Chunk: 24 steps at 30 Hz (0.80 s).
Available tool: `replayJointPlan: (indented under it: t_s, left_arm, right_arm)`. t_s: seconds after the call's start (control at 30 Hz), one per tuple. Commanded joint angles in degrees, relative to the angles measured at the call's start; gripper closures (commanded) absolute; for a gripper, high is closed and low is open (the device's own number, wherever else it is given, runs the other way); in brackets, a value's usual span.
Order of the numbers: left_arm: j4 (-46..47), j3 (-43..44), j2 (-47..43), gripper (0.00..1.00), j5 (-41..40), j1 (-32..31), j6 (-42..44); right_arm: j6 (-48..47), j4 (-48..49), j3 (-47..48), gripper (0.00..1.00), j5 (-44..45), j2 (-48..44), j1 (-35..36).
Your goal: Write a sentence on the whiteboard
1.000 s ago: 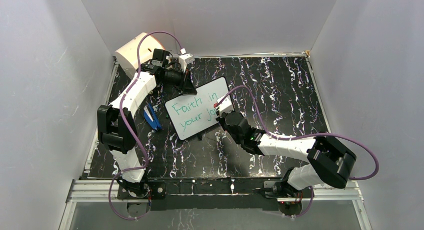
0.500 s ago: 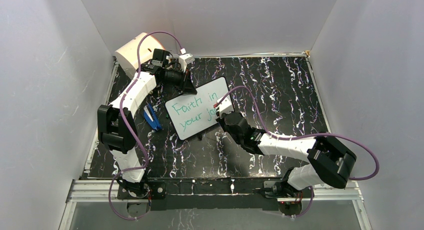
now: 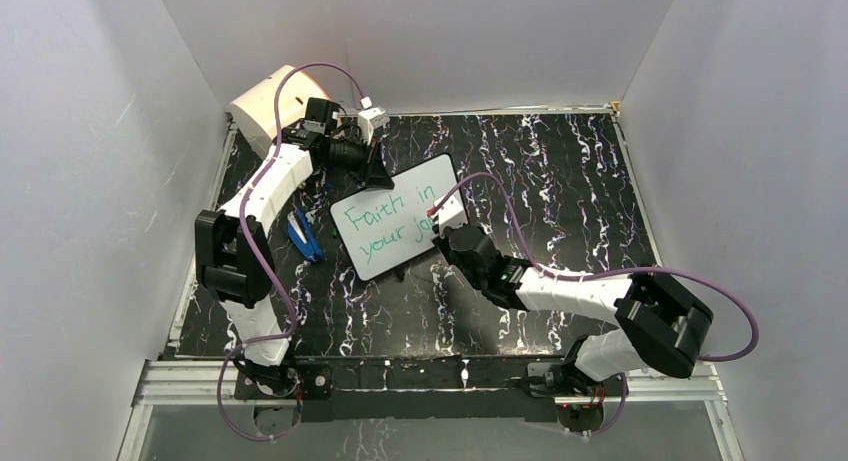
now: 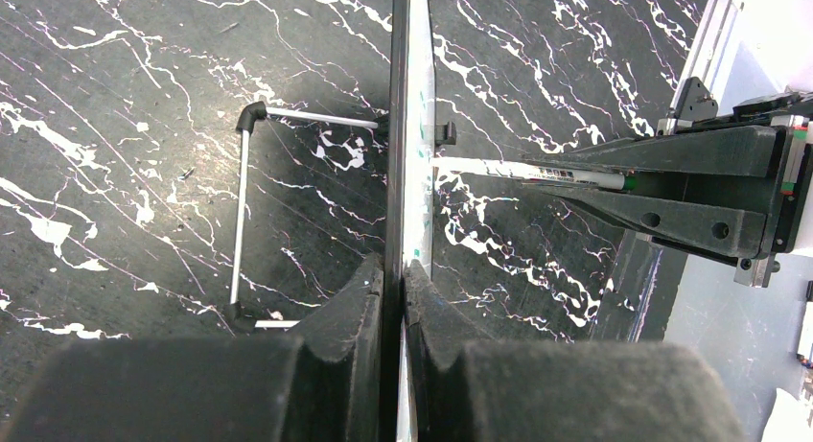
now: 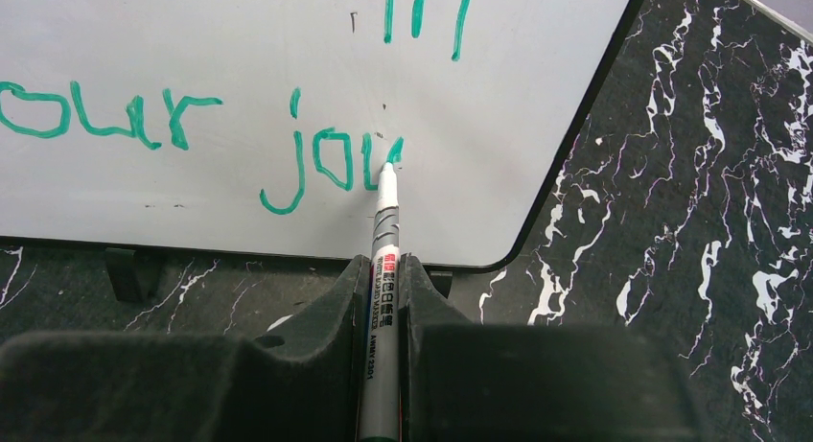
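The whiteboard (image 3: pixel 440 171) stands tilted on the black marbled table, left of centre. My left gripper (image 3: pixel 375 173) is shut on its upper edge. The left wrist view shows the whiteboard (image 4: pixel 410 126) edge-on between the closed fingers of my left gripper (image 4: pixel 393 269). The sentence (image 3: pixel 385 226) runs in two slanted green lines. My right gripper (image 3: pixel 440 236) is at the board's right side, shut on a grey marker (image 5: pixel 385 231). In the right wrist view the marker's tip touches the board at the last green stroke of the sentence (image 5: pixel 331 164), ahead of my right gripper (image 5: pixel 383 265).
A cream drum (image 3: pixel 262 101) sits at the back left corner behind the left arm. A blue object (image 3: pixel 305 236) lies on the table left of the board. The board's wire stand (image 4: pixel 240 221) rests on the table behind it. White walls enclose three sides.
My right arm has shifted very slightly at the board. The left arm and the board have not moved.
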Motion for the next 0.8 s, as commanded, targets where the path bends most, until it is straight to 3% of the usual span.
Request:
replayJointPlan:
  t_s: [0.0, 0.77]
  left_arm:
    - [-4.4, -1.0, 2.3, 1.00, -5.6, -0.7, 1.5]
    - [-4.6, -1.0, 2.3, 1.00, -5.9, -0.7, 1.5]
  right_arm:
    - [0.9, -0.6, -0.1, 1.00, 0.5, -1.1, -0.3]
    - [0.8, 0.3, -0.8, 1.00, 0.6, -3.8, -0.3]
